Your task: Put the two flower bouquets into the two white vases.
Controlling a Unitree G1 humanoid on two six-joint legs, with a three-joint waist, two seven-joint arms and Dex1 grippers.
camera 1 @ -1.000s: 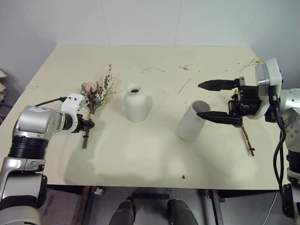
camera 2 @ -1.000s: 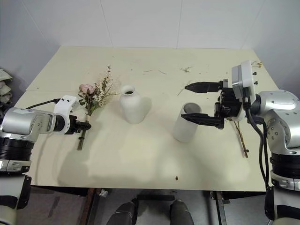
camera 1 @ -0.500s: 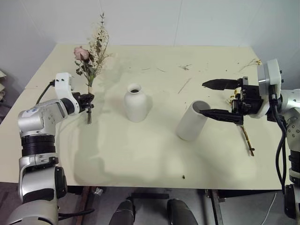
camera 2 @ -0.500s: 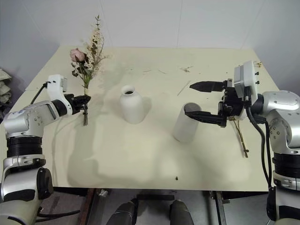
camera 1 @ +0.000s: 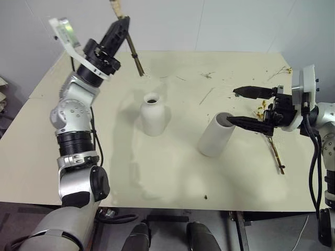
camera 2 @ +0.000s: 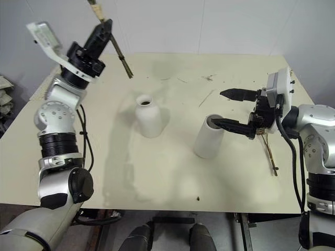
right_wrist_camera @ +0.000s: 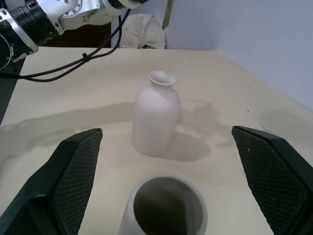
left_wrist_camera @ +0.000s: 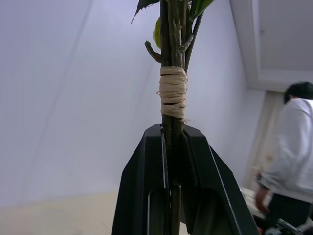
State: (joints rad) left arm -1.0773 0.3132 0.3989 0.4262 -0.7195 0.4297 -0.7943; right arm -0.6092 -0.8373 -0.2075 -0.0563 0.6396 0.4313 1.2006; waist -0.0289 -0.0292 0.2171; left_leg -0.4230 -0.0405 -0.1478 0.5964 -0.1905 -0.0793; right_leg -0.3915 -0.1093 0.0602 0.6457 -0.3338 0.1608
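While the left gripper (camera 1: pixel 123 27) sits raised above the far-left part of the table (camera 1: pixel 172 172), its fingers are clamped fully shut on the rose bouquet stems (left_wrist_camera: pixel 172 147), just below the twine wrap (left_wrist_camera: pixel 173 91). Blooms run off past the fingertips and out of the head views; the cut stem end (camera 1: pixel 138 65) hangs down on the near side of the fingers, tilted toward the bottle vase (camera 1: pixel 154 114).

Key relation: the vase's narrow mouth lies below and to the right of the stem tip, well apart. Stem axis is slanted, not plumb, so my read is it needs righting over the neck before it goes down. Left arm is clearly the nearer one for this vase.

Right gripper (camera 1: pixel 243 106): fingers spread wide, holding nothing, pointing level across the table with the cylinder vase (camera 1: pixel 215 134) just below and ahead of the lower finger. That vase looks tilted. The yellow-flowered bouquet (camera 1: pixel 274 149) lies flat on the table behind those fingers, under the wrist, long axis running near-to-far.
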